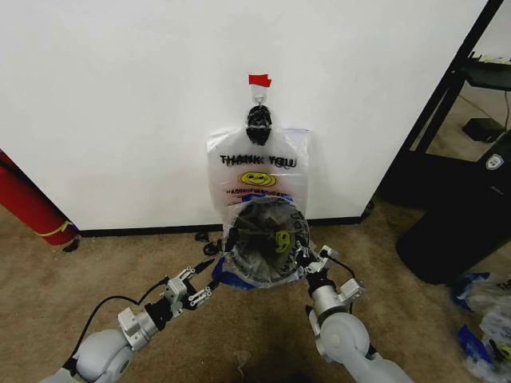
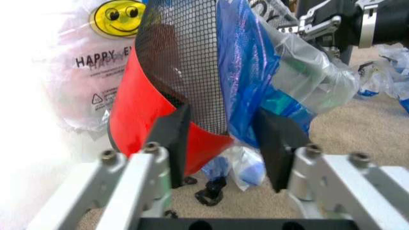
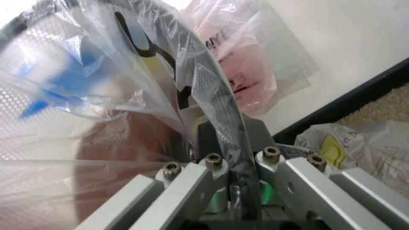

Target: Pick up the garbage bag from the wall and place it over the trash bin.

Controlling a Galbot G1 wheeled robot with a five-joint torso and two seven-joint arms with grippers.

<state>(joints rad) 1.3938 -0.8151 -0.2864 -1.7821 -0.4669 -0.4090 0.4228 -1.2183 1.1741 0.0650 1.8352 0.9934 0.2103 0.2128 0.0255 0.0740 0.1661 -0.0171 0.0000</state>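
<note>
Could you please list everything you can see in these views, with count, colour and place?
garbage bag: one, see-through whitish with blue patches, draped over the bin's mouth.
trash bin: one, black mesh with red base, in the air in front of the hanging bag.
second smiley bag: one, whitish with black knotted handles, hanging on the wall hook.
wall: white, black baseboard, red tape above the hook.
red cylinder: one, leaning at the left by the wall.
black furniture: right side, by the wall's corner.
loose bags: a few, whitish and blue, on the carpet at far right.
left end effector: open, at the bin's base and the bag's blue edge.
right end effector: shut on the bin's bag-covered rim.
</note>
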